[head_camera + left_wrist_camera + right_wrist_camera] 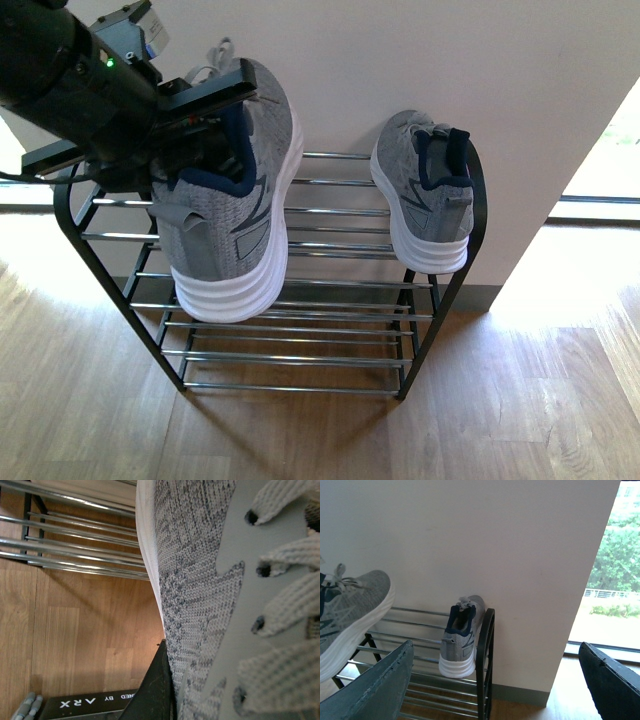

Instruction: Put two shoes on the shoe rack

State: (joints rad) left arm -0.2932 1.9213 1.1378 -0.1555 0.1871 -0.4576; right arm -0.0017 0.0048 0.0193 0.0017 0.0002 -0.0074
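**A:** Where is the shoe that the left gripper [205, 115] carries?

**B:** The grey knit sneaker with a thick white sole [235, 230] hangs over the left half of the black metal-framed shoe rack with thin silver bars [340, 300]. The black fingers are pinched on its navy collar, next to the laces.

**A:** Which way does it point?

**B:** Its long axis is steeply tilted. The heel is low and towards the robot, and the toe is high, aimed at the pale wall [450, 60].

**A:** Does the heel touch the bars?

**B:** The front view doesn't settle it. In the right wrist view the sole seems to hang clear above them.

**A:** And its mate?

**B:** The second grey sneaker [425, 190] rests on the top tier at the right end, just beside the rounded frame. Its heel is towards the robot and its toe towards the wall.

**A:** How much room is there?

**B:** Bare bars lie between the two shoes. The wall closes off the back, and the wooden floor [500, 400] lies open in front.

**A:** What about the right gripper [495, 645]?

**B:** Its dark fingers are spread wide with nothing between them, away from the rack.
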